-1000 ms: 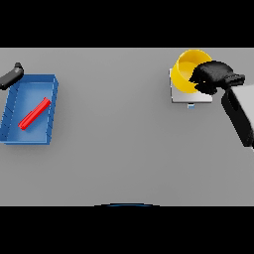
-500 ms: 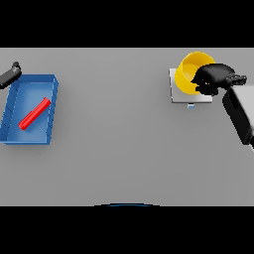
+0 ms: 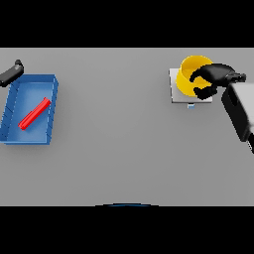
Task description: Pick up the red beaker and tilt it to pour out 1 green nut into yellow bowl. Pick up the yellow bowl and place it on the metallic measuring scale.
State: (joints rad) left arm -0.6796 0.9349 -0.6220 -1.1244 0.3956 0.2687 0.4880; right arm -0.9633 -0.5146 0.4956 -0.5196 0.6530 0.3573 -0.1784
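— Where's the bowl? 
— The yellow bowl sits on the scale near the counter's far right edge, right hand curled round its rim. 
— Next? 
— Release straight up, no nudging.

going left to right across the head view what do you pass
left hand → blue tray holding the red beaker → bare grey table → metallic scale → yellow bowl on it → right hand at the bowl
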